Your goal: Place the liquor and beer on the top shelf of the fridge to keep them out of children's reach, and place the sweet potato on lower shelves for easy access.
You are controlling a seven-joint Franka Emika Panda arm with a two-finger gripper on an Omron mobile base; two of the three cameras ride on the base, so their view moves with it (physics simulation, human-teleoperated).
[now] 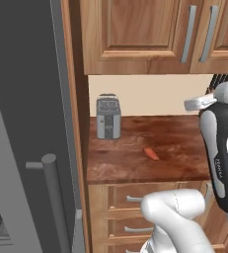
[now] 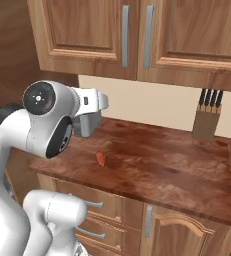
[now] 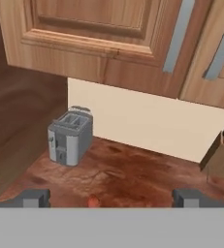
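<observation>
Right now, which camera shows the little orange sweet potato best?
The left base view: the whole sweet potato lies in the open on the wooden counter, nothing covering it. The right base view also shows it whole, close beside the arm. The hand view catches just its top at the bottom edge.

Orange-red sweet potato (image 1: 151,154) lying on counter, grey fridge (image 1: 21,123) open

1. The white arm (image 2: 42,125) rises from the base and bends at a raised elbow, its forearm reaching forward at about cabinet-bottom height.
2. The hand (image 3: 111,197) is held high and looks forward and slightly down.
3. Its two dark fingertips (image 3: 36,197) stand far apart, jaws spread wide with nothing between them.
</observation>
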